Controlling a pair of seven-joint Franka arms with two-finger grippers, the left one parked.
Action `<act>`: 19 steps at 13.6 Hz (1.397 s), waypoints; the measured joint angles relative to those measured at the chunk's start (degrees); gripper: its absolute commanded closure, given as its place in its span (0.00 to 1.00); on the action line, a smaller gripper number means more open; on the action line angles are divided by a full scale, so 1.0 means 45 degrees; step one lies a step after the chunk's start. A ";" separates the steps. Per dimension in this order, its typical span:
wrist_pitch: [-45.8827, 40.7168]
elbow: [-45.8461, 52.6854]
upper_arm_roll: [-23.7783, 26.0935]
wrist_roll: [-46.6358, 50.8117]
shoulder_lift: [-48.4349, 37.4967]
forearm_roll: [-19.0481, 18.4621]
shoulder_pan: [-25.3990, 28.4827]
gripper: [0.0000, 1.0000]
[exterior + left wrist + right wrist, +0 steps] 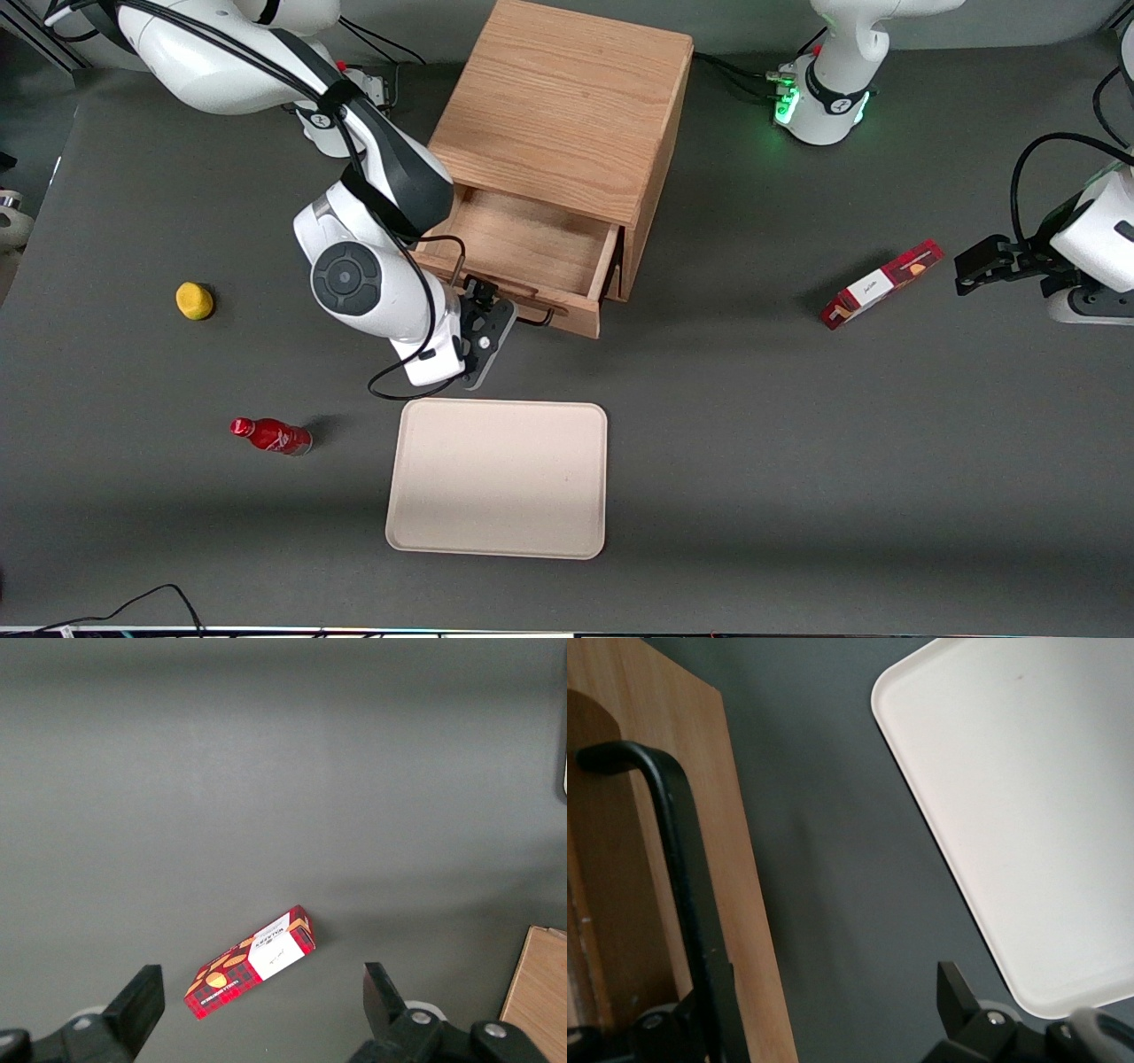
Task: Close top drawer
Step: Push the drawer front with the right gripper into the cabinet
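The wooden cabinet (567, 106) stands at the table's middle. Its top drawer (532, 248) is pulled out toward the front camera and its inside is bare. The drawer's light oak front (571, 316) carries a black wire handle (534, 318). My right gripper (485, 326) is at the drawer front, at the end toward the working arm. In the right wrist view the gripper (833, 1001) is open. One of its fingers (718, 1010) lies against the black handle (678, 859) on the oak front (735, 868). The other finger (957, 992) is over the bare table.
A cream tray (496, 478) lies nearer the front camera than the drawer, close to the gripper; it also shows in the right wrist view (1028, 815). A red bottle (270, 436) and a yellow object (194, 300) lie toward the working arm's end. A red box (880, 284) lies toward the parked arm's end.
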 measured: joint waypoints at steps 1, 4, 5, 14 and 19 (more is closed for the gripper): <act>0.0000 -0.0105 0.0064 0.0000 -0.0061 0.0000 0.0003 0.00; 0.0004 -0.0475 0.0285 0.0038 -0.0292 0.0000 0.0010 0.00; 0.0013 -0.0598 0.0368 0.0047 -0.0375 -0.0001 0.0012 0.00; 0.0101 -0.1721 0.1481 0.0623 -0.0914 0.0000 0.0065 0.00; 0.0221 -0.2267 0.1786 0.0748 -0.1316 -0.0002 0.0072 0.00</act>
